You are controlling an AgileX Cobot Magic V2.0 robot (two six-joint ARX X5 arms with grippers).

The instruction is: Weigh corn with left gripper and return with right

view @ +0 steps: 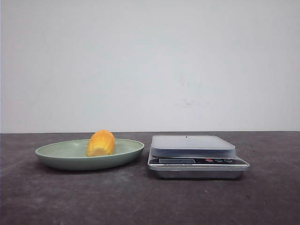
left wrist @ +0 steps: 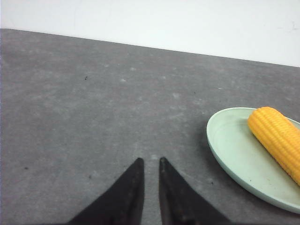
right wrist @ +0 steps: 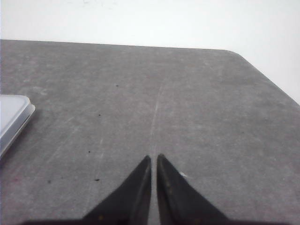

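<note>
The yellow-orange corn (view: 101,143) lies on a pale green plate (view: 56,152) left of centre. It also shows in the left wrist view (left wrist: 279,138), on the plate (left wrist: 229,145). A digital scale (view: 194,154) with an empty grey platform stands right of the plate. My left gripper (left wrist: 150,161) is shut and empty over bare table, apart from the plate. My right gripper (right wrist: 153,157) is shut and empty over bare table, apart from the scale's corner (right wrist: 11,117). Neither gripper shows in the front view.
The dark grey table (view: 150,201) runs to a white wall behind. The table's rounded far corner and edge (right wrist: 243,56) show in the right wrist view.
</note>
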